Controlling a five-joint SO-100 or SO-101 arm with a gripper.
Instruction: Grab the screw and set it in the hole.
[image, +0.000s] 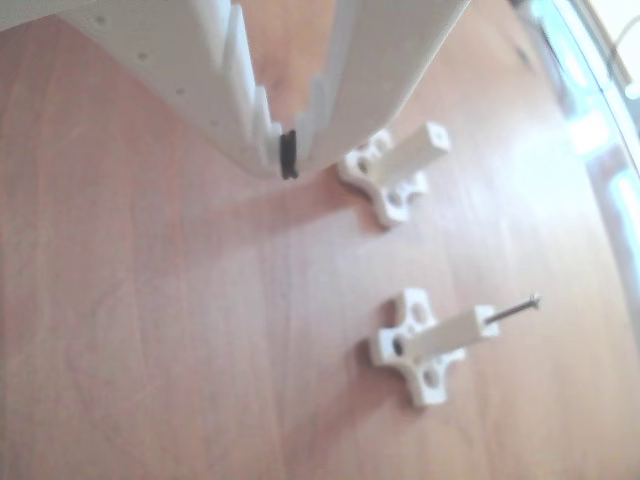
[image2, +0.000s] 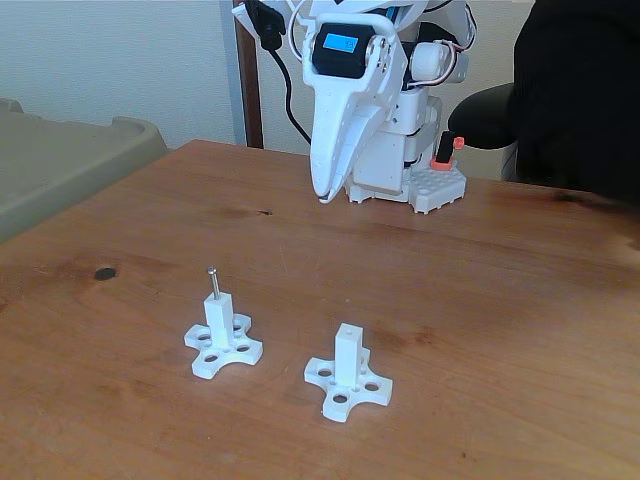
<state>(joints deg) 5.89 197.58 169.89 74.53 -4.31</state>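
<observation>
A: Where is the screw (image2: 213, 281), and which way does it point?

B: In the fixed view it stands in the lower left part of the frame, upright. Its long axis is vertical, its small round head on top, and its lower end sits in the hole at the tip of the left post (image2: 220, 322). In the other view the same screw (image: 515, 309) is at the right of the frame; there its axis runs along the post (image: 447, 335), and the head points to the upper right.

A: And the second post?

B: The second post (image2: 349, 355) stands to the right of the first one in the fixed view, near but apart. The hole (image2: 347, 327) on its square tip shows as a tiny dark dot. In the other view this post (image: 410, 155) is in the upper middle of the frame, beside the fingers.

A: How are the fingers?

B: The fingers (image: 288, 160) are closed together, with no gap between the tips, and a small black part shows there. They hold no screw. In the fixed view they (image2: 322, 193) hang above the wooden worktop (image2: 500, 300), well behind both posts, in the upper middle of the frame.
</observation>
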